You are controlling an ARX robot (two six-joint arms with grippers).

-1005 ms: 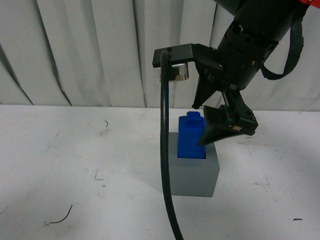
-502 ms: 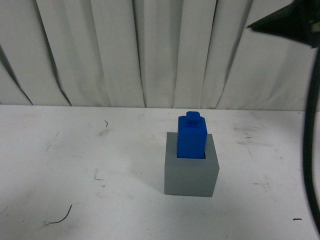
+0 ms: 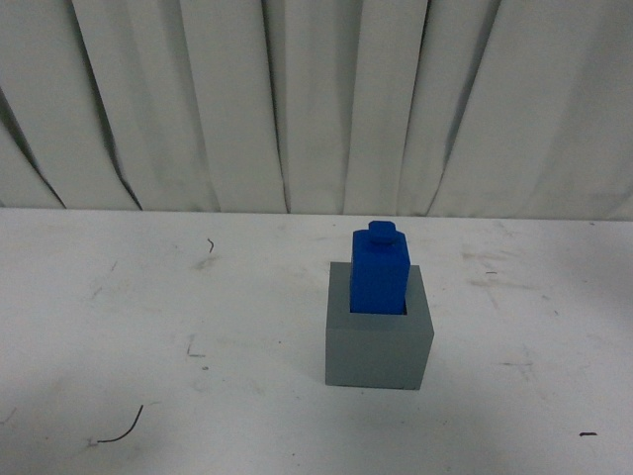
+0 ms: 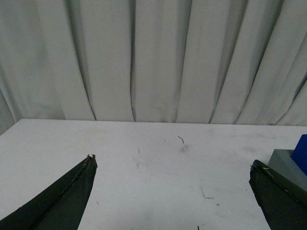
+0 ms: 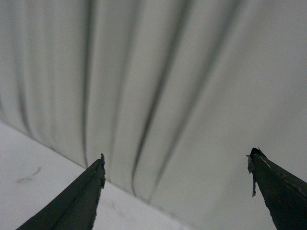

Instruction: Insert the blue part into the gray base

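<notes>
The blue part (image 3: 380,269) stands upright in the recess of the gray base (image 3: 380,345) on the white table, its knob on top. Neither arm shows in the front view. In the left wrist view my left gripper (image 4: 172,163) is open and empty, well above the table; the gray base (image 4: 288,163) and an edge of the blue part (image 4: 302,152) show beside one fingertip. In the right wrist view my right gripper (image 5: 177,160) is open and empty, tilted toward the curtain, with neither block in sight.
A white pleated curtain (image 3: 297,99) hangs behind the white table (image 3: 148,327). Small dark scraps (image 3: 121,431) and scuff marks lie on the table surface.
My right arm was over the blue part a second ago with its open fingers beside it. It lifted up and to the right and left the front view. The blue part stays in the base.
</notes>
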